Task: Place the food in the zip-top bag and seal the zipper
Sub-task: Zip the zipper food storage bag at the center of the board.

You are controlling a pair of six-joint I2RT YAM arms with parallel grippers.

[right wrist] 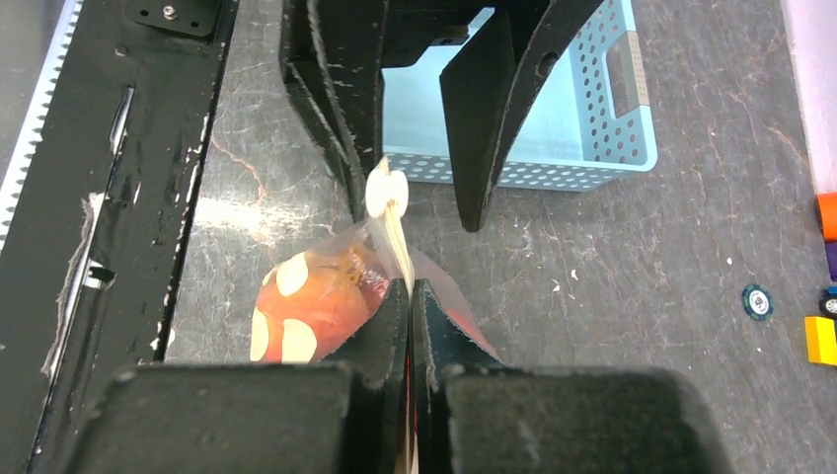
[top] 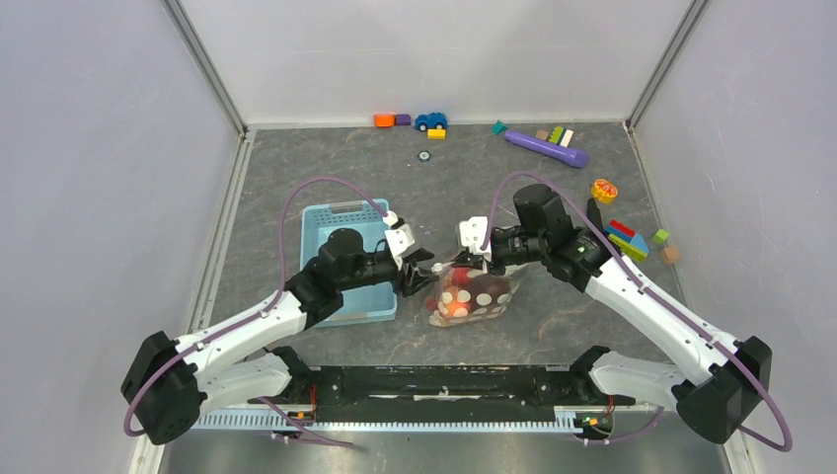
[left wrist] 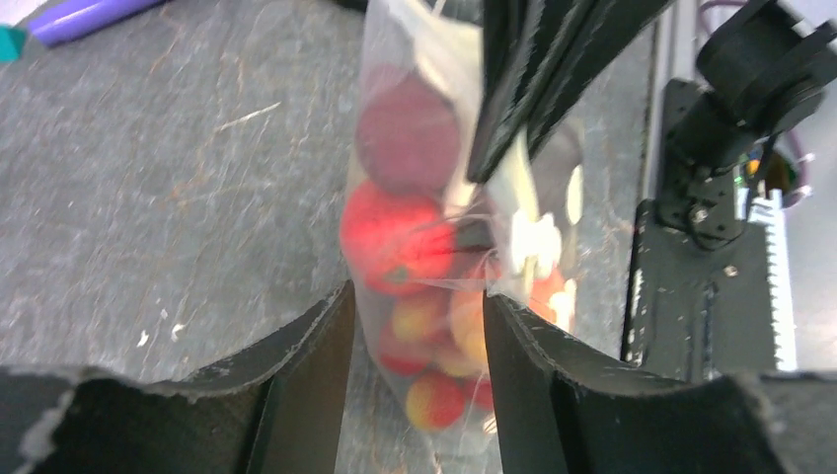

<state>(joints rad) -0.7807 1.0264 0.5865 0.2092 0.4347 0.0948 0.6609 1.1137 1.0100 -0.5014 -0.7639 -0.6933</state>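
Right gripper (right wrist: 410, 296) clenched on the zipper (right wrist: 398, 247), near its white slider (right wrist: 386, 193); left gripper (left wrist: 417, 296) spread, one finger either side of the zip-top bag (top: 469, 296); the bag holds the food (left wrist: 395, 232) and lies just right of the blue basket (top: 326, 222).

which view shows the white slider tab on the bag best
Right wrist: the slider tab is sharp, just beyond the right gripper pinching the edge of the zip-top bag. Left wrist shows it only as a white blur; in the top view it is too small to tell.
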